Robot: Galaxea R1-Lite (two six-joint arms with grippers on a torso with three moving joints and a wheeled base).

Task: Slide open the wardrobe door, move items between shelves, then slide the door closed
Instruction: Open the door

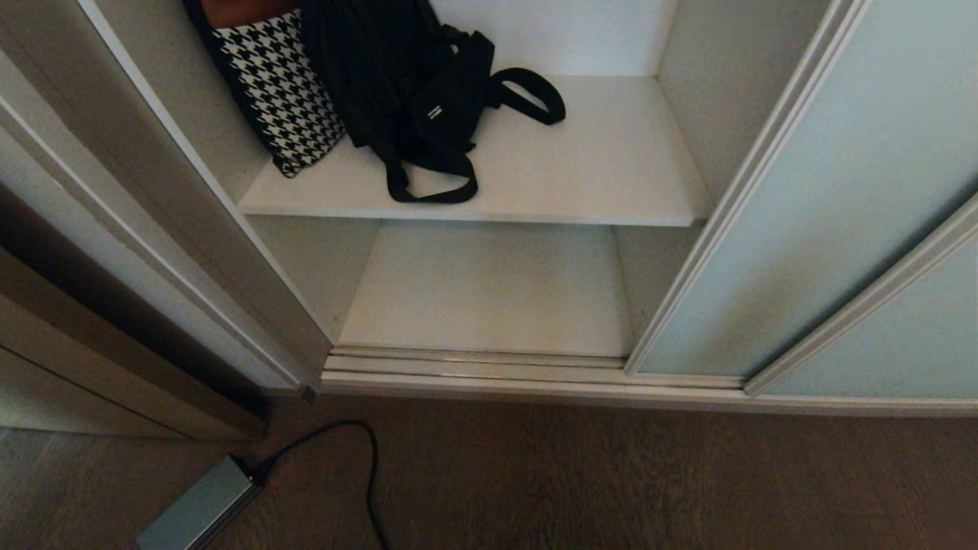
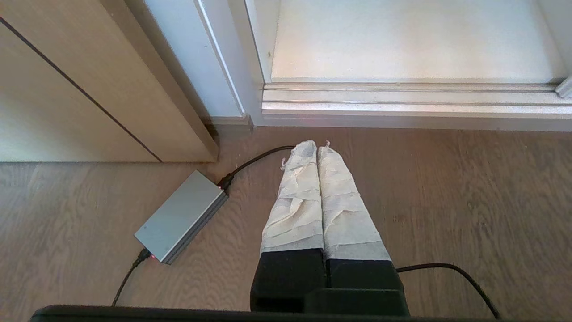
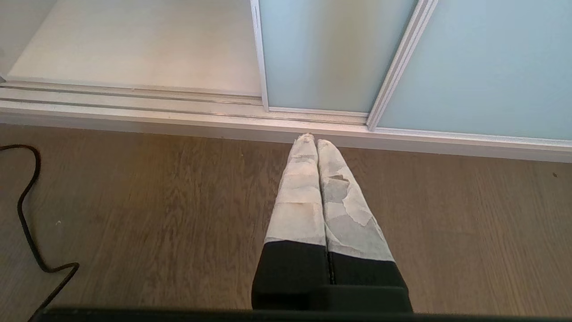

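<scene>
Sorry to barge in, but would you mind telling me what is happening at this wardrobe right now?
Nothing is being handled at this moment. The sliding wardrobe door stands slid aside, so the shelves are exposed. A black fabric bag lies on the upper shelf beside a houndstooth item; the lower shelf holds nothing in view. The left gripper and right gripper both hang low over the wooden floor before the track, jaws shut and holding nothing.
</scene>
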